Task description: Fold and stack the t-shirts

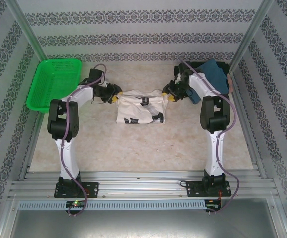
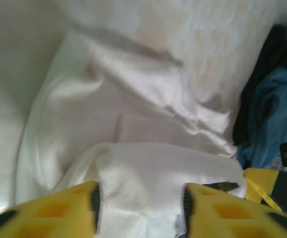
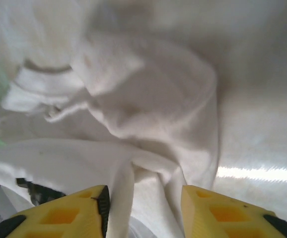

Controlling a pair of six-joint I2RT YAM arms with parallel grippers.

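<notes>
Two pincers: both mine, left pincer [image 1: 114,97] and right pincer [image 1: 169,95], pointed at each other over the far part of the table [image 1: 143,153].
left pincer: it was opening around a bunched fold of the white t-shirt [image 1: 140,110]. On my left wrist cam the cloth sat wadded between the yellow fingers [image 2: 54,210], which stood a bit apart around the wad.
right pincer: same deal here, opening around the opposite end of that shirt, with white cloth loose between its own yellow pads [image 3: 64,215].
white t-shirt: its top edge ran straight between my two pincers. The rest drooped down toward my bases and lay flat on the table, with bits of black print showing on the lower part.
teal t-shirt [image 1: 210,74]: lay just behind and outboard of my right pincer, partly under that arm. On the left wrist cam it showed up past the white cloth, off to the right of the fingers.
black t-shirt [image 1: 194,65]: sat right up against the teal one, on the far side of my right pincer. Honestly couldn't tell how it was folded, it was just a dark patch.
green basket [image 1: 54,82]: sat outboard of my left pincer, near the left wall, well apart from all three shirts.
table: pale and mottled, with the white shirt lying roughly midway between my arms.
</notes>
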